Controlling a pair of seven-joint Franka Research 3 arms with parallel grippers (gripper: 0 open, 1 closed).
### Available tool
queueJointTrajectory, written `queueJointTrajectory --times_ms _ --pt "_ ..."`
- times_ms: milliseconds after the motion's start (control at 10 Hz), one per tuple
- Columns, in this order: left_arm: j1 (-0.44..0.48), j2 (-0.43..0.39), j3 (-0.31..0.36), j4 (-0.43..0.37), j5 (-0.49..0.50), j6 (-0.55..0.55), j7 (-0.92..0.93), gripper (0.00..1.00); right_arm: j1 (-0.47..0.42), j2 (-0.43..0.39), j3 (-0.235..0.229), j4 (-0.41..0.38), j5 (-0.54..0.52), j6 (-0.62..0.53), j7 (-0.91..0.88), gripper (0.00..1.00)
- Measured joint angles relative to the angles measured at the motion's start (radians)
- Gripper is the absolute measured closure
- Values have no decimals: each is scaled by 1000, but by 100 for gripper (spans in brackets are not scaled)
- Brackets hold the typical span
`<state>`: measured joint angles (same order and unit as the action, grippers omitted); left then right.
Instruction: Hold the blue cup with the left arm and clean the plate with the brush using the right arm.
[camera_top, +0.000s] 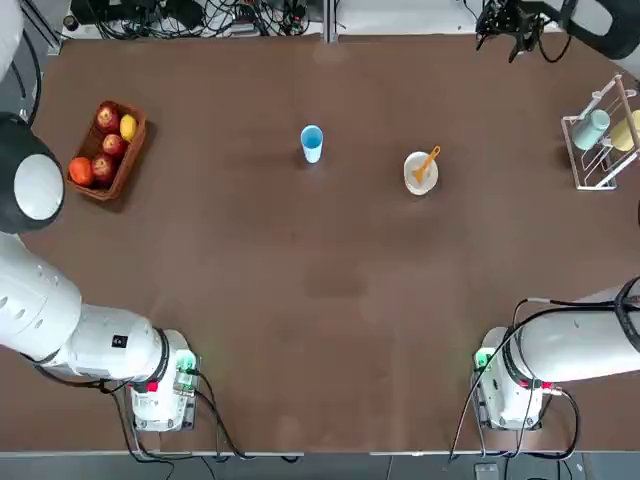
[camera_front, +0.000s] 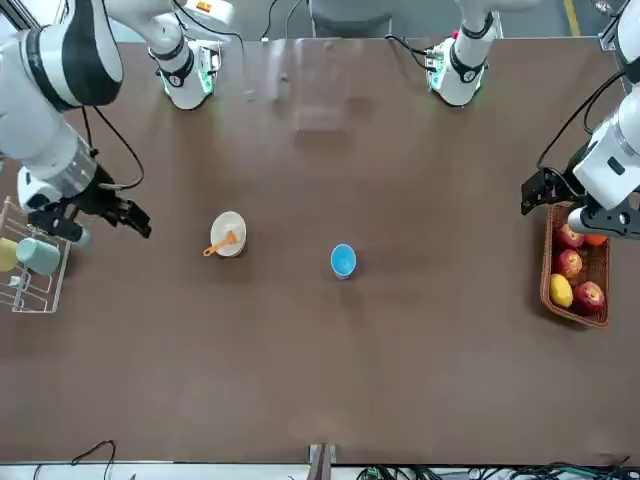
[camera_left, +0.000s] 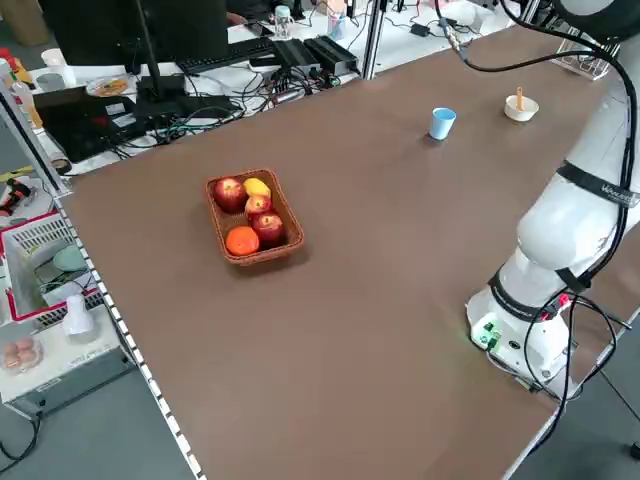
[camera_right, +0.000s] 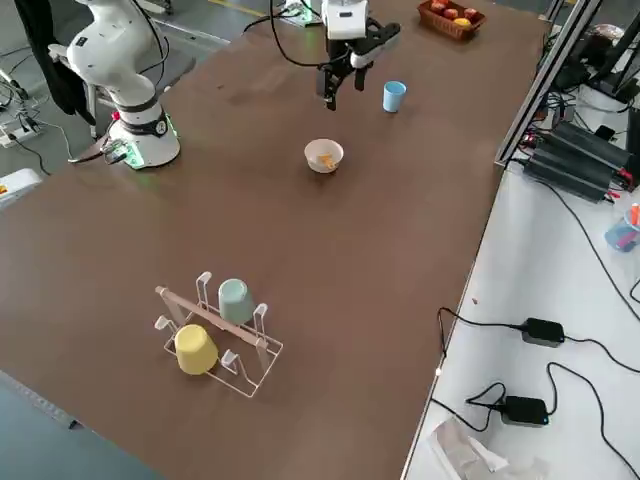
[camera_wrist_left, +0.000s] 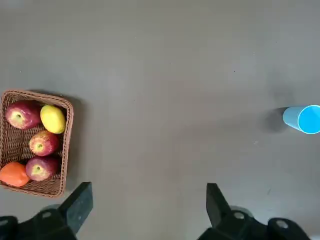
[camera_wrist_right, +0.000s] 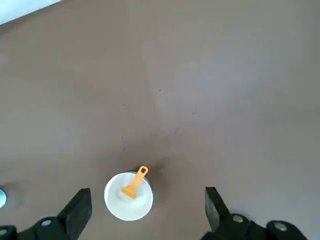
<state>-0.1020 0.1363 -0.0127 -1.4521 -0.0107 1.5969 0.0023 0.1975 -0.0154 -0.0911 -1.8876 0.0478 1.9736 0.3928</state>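
On the brown table I see the small light-blue plastic cup standing beside the round white plate, where the orange brush lies. Both my left gripper and right gripper hang high with fingers spread, holding nothing. Cables and monitors crowd the far desk.

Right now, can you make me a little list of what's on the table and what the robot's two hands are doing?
cup: small light-blue plastic cup, upright, standing alone mid-table
plate: small round white dish, beside the cup, apart from it
brush: short orange brush, lying in the dish
basket: brown wicker basket of apples, a lemon and an orange
rack: white wire rack holding a teal cup and a yellow cup
left gripper: open, raised, holding nothing
right gripper: open, raised above the dish, holding nothing
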Motion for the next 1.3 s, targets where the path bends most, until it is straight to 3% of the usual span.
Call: queueJointTrajectory --times_ms 600,1000,1300 --pt "0 0 0 12 0 0 -3 0 -65 1 -1 163 -27 -182 -101 0" --pt "1 1 0 12 0 0 -18 0 -100 0 -1 317 -28 -380 -149 0" --pt "1 1 0 12 0 0 -20 0 -108 0 -1 358 -28 -436 -163 0"
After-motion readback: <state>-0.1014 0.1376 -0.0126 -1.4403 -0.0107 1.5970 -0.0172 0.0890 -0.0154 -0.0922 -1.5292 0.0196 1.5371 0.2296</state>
